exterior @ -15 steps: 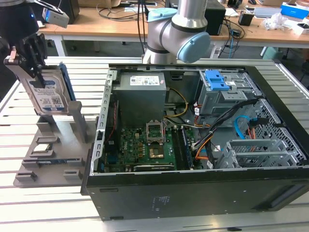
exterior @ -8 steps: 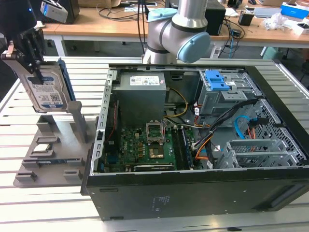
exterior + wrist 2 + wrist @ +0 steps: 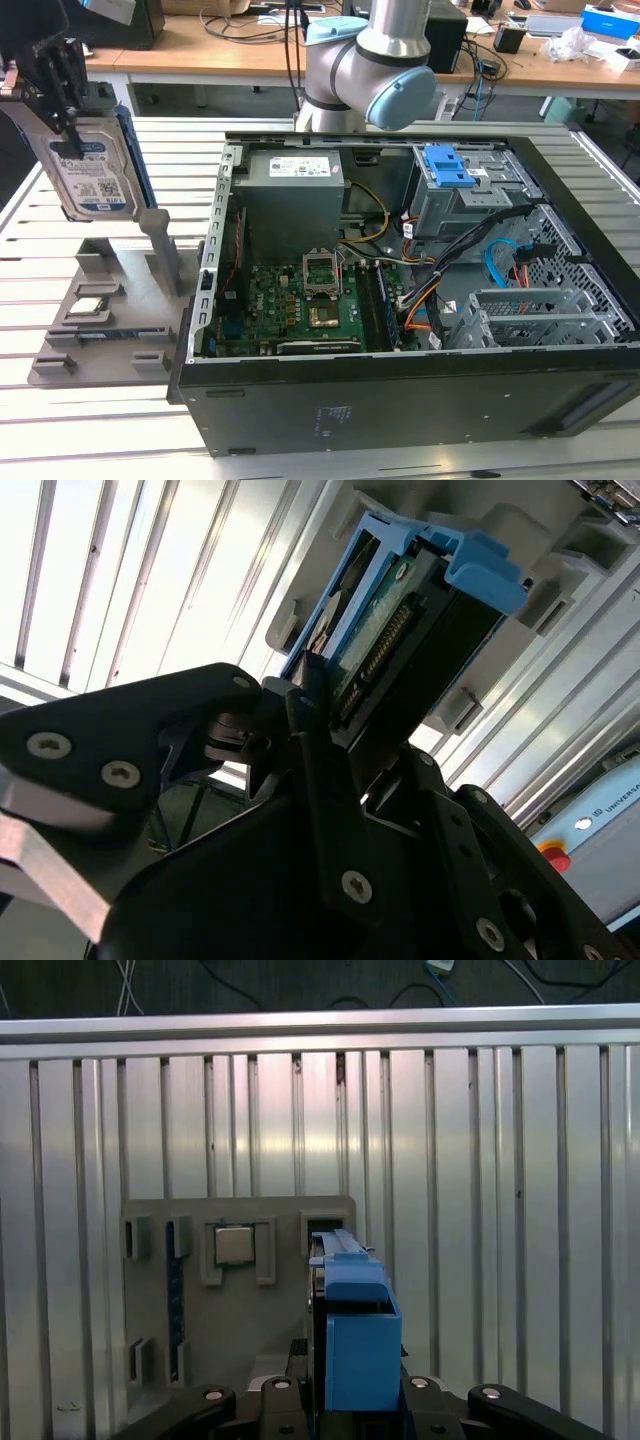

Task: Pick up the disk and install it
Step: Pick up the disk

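Note:
The disk (image 3: 92, 172), a silver drive with a white-and-blue label in a blue carrier, hangs upright in the air at the exterior view's left, above the grey holder tray (image 3: 110, 300). My gripper (image 3: 58, 92) is shut on its upper part, dark fingers clamped on both faces. In the first wrist view the disk's blue carrier (image 3: 352, 1330) points away from the fingers over the tray. The second wrist view has the disk (image 3: 400, 630) edge-on between the black fingers (image 3: 320, 770).
The open computer case (image 3: 400, 290) lies on the slatted metal table (image 3: 100, 420) at the exterior view's right, with motherboard, power supply and a blue-latched drive bay (image 3: 455, 170). A small square chip (image 3: 234, 1245) sits in the grey tray. The arm's base stands behind the case.

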Robot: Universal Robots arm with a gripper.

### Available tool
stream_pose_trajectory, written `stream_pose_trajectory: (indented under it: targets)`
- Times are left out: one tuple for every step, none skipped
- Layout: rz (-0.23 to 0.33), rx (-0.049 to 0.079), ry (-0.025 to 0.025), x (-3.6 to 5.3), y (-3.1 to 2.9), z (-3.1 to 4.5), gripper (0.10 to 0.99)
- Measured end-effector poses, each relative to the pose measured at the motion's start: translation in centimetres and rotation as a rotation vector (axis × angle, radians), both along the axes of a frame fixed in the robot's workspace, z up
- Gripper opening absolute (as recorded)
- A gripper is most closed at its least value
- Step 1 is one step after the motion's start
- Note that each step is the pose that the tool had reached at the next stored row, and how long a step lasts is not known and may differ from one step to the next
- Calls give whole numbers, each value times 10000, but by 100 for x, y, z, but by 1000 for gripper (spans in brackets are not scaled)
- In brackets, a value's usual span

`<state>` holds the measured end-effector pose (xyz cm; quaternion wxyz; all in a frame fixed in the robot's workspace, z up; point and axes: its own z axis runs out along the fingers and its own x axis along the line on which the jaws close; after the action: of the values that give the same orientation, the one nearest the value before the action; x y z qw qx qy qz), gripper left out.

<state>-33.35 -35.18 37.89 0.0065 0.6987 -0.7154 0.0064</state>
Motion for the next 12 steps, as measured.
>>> stream_pose_trajectory:
  targets:
    - [0, 0, 1, 0, 2, 28, 361]
    - [0, 0, 2, 1, 3, 52, 361]
    - [0, 0, 3, 1, 4, 67, 361]
    - [-1, 0, 5, 1, 6, 91, 361]
    - [-1, 0, 5, 2, 7, 108, 361]
    - [0, -1, 8, 2, 8, 139, 361]
    - [0, 0, 8, 2, 9, 157, 361]
    - [-1, 0, 9, 2, 10, 178, 361]
    - [0, 0, 11, 3, 12, 207, 361]
    - [0, 0, 12, 3, 12, 226, 361]
    - [0, 0, 14, 4, 14, 258, 361]
    - [0, 0, 15, 4, 15, 278, 361]
